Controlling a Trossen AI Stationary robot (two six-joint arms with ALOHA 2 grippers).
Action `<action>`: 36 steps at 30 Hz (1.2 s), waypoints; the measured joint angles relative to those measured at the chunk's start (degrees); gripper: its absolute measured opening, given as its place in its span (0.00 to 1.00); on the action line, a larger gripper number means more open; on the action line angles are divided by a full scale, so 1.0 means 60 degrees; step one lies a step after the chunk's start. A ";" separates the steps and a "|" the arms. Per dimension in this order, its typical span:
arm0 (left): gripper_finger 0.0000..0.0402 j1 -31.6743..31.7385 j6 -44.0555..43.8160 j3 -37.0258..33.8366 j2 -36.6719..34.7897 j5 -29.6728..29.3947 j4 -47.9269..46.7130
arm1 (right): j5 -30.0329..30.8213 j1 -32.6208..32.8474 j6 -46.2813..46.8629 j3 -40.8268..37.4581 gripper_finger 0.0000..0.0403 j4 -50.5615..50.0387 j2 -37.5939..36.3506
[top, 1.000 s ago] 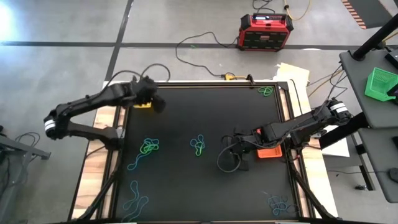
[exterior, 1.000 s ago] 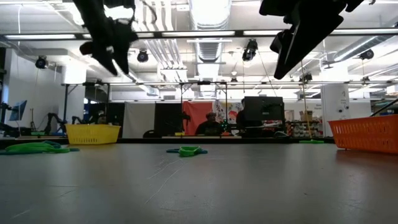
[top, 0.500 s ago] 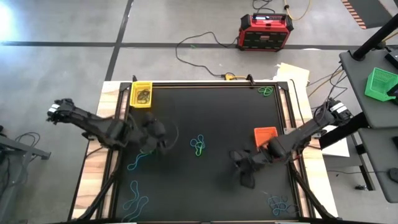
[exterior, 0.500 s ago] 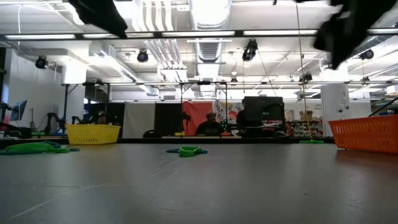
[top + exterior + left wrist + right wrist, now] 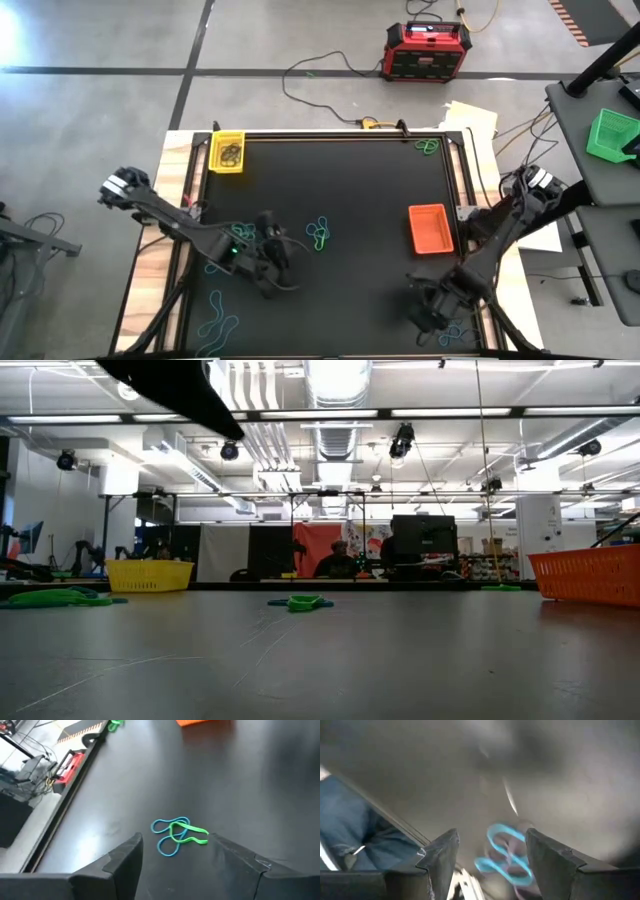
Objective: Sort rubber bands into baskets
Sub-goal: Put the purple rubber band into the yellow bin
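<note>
High view: left arm is stretching low toward frame center, left gripper (image 5: pixel 277 275) hanging lower left of the bands (image 5: pixel 319 234). Right gripper (image 5: pixel 432 310) is sitting lower right, under the orange basket (image 5: pixel 431 229).

Left wrist: fingers apart, bands (image 5: pixel 177 835) lying between them.

Right wrist: fingers apart over blue bands (image 5: pixel 506 854).

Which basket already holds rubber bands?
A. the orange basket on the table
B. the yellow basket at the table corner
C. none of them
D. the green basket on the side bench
B: in the high view the yellow basket has a dark tangle of rubber bands inside it, while the orange basket shows only its bare floor.
</note>
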 joint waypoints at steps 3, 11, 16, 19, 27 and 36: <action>0.49 -0.0060 0.0073 0.0000 0.0649 0.0247 0.0620 | -0.0875 0.0455 0.0982 -0.0205 0.55 -0.0291 0.0037; 0.46 -0.0202 0.0035 0.0000 0.1421 0.1010 0.0974 | -0.2636 0.1417 0.2573 -0.0852 0.55 -0.0254 0.0686; 0.44 -0.0204 0.0027 0.0000 0.1433 0.1008 0.0987 | -0.2785 0.1408 0.2638 -0.0832 0.53 -0.0232 0.1205; 0.44 -0.0204 -0.0066 0.0000 0.1433 0.1008 0.0994 | -0.3163 0.1401 0.2366 -0.0801 0.48 -0.0217 0.1530; 0.44 -0.0204 -0.0118 0.0000 0.1433 0.1008 0.0991 | -0.3270 0.1308 0.1708 -0.0805 0.34 -0.0093 0.2069; 0.44 -0.0204 -0.0118 0.0000 0.1433 0.1004 0.0991 | -0.3294 0.1190 0.0884 -0.0805 0.20 0.0278 0.2440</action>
